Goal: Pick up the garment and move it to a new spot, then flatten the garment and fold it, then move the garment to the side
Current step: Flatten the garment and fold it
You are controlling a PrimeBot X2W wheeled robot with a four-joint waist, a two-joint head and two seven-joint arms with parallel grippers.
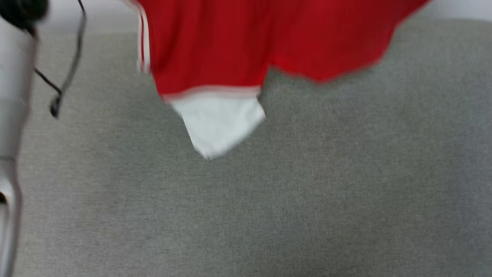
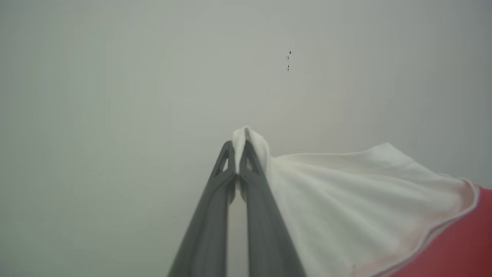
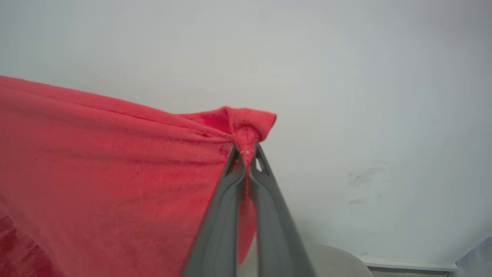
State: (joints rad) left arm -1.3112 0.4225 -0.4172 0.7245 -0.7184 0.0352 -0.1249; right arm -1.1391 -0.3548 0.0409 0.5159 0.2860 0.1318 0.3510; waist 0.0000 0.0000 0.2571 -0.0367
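Hanging above the grey surface (image 1: pixel 307 192), the garment (image 1: pixel 215 50) is held up clear of it. Left gripper (image 2: pixel 238 148) is clamped on the white sleeve, right gripper (image 3: pixel 248 152) clamped on a red hem corner. Pickup looks done; placing at new spot, flattening, folding and moving aside all remain.

Grey, woven-textured tabletop (image 1: pixel 307 192), poss. cloth-covered, runs from btm edge of head view up to a pale strip near the top. The garment (image 1: pixel 230 46) overlaps it at upper centre, white sleeve tip lowest. Pic is blurred, so can't tell if it touches.
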